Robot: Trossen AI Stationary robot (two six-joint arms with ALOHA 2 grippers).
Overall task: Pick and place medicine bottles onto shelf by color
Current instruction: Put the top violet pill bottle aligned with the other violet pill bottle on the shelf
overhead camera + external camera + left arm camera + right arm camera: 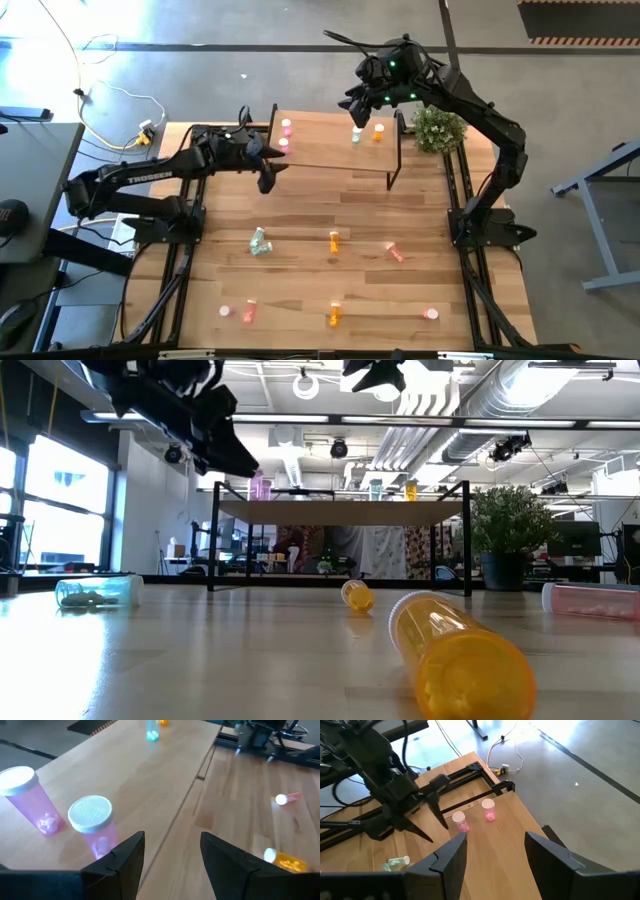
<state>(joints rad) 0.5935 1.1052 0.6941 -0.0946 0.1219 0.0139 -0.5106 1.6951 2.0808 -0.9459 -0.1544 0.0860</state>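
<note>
an orange bottle (455,650) lies on its side closest to the low camera, with more medicine bottles (333,241) scattered flat across the counter (300,210), and these small capped plastic cylinders look light, stiff and prone to roll, so a hold across the middle of the body seems safest. farther back the left tool (167,857) hovers with its fingers apart and empty beside two upright pink bottles (92,822) on the shelf (330,150). beyond them, the right tool (492,855), also spread wide with nothing held, hangs above the shelf's far end near a green bottle (357,135) and an orange one.
</note>
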